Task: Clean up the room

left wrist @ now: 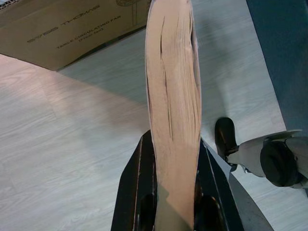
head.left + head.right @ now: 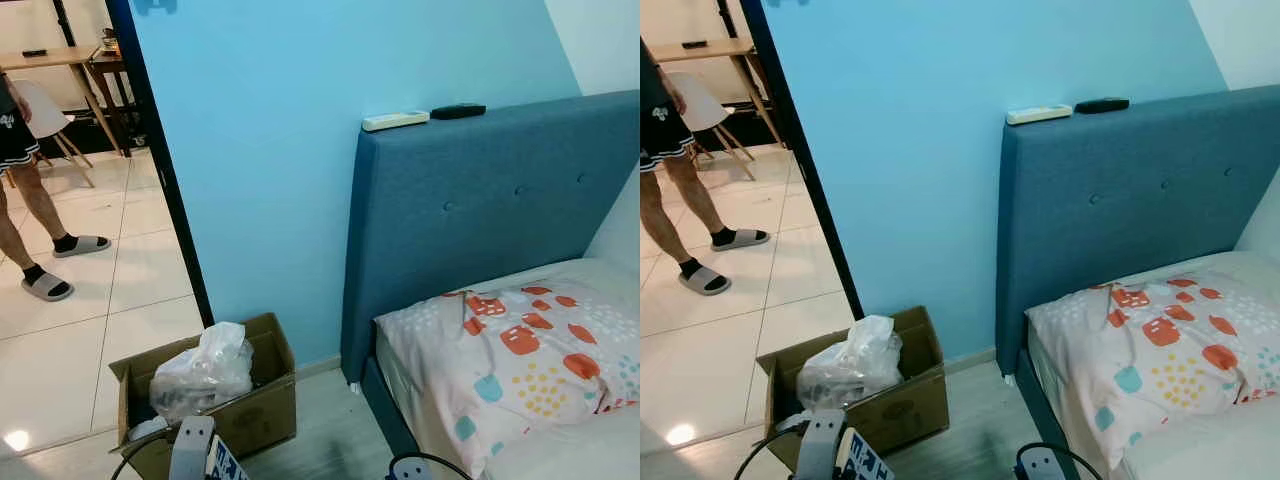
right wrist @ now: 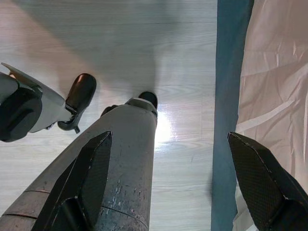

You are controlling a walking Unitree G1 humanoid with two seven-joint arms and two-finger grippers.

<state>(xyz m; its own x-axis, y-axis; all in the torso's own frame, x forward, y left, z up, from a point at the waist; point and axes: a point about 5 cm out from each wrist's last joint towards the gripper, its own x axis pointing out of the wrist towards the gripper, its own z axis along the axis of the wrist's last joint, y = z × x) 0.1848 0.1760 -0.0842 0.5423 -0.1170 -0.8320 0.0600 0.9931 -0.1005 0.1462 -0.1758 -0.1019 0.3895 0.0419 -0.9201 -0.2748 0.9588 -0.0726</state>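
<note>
My left gripper (image 1: 173, 144) is shut on a thick book (image 1: 173, 86), held edge-on with its tan page block facing the wrist camera, above the pale wood floor. The book's blue-and-white cover (image 2: 226, 466) shows at the lower edge of the left eye view, beside my left arm (image 2: 190, 448). Just ahead stands an open cardboard box (image 2: 262, 412) with a clear plastic bag (image 2: 205, 375) of rubbish inside. My right gripper (image 3: 178, 183) hangs open with nothing in it, beside the bed's blue base (image 3: 228, 96).
A bed with a blue headboard (image 2: 490, 200) and a patterned pillow (image 2: 520, 350) is on the right. A white remote (image 2: 395, 121) and a black remote (image 2: 458, 110) lie on the headboard. A person (image 2: 30, 200) stands on the tiled floor beyond the dark doorframe (image 2: 165, 170).
</note>
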